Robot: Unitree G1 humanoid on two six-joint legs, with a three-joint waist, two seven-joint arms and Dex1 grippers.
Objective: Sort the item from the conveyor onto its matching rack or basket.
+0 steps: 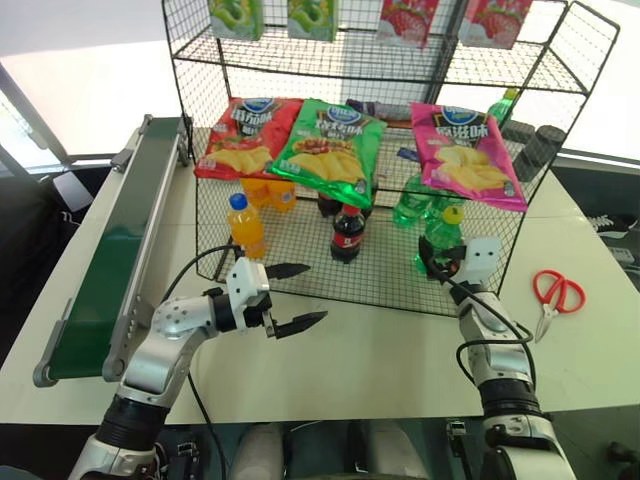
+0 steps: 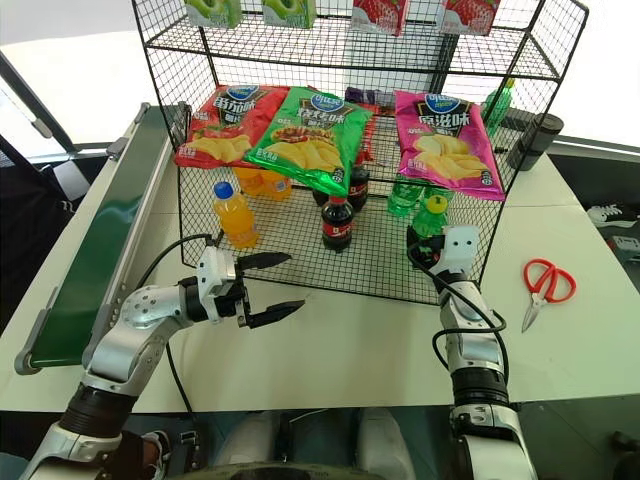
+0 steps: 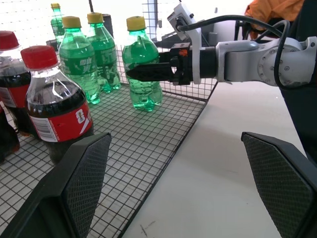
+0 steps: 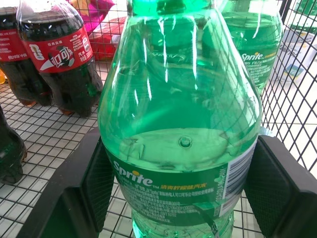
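- The green bottle (image 4: 181, 124) with the yellow cap is standing upright between the right gripper's two black fingers, which are opening to let it go.
- The green bottle is standing on the wire floor at the bottom of the black rack (image 1: 300, 262), close to the rack's front right edge.
- Two more green bottles (image 3: 86, 54) with yellow caps are seen just behind it, deeper in the rack.
- The left gripper (image 1: 290, 297) is held wide, with nothing between its two black fingers.
- The left gripper is held above the white table (image 1: 380, 350), just in front of the rack and apart from it.
- A cola bottle (image 1: 347, 233) with a red cap is standing near the middle of the rack's bottom floor, and more dark bottles are seen behind it.
- An orange bottle (image 1: 245, 226) with a blue cap is standing at the left of the same floor.
- Three chip bags, red (image 1: 245, 137), green (image 1: 330, 145) and pink (image 1: 465, 155), are laid on the shelf above the bottles.
- Green and red boxes (image 1: 310, 18) are kept on the top shelf.
- The green conveyor (image 1: 110, 260) is seen along the left side of the table.
- Red scissors (image 1: 555, 295) are lying on the table at the right, well apart from the rack.
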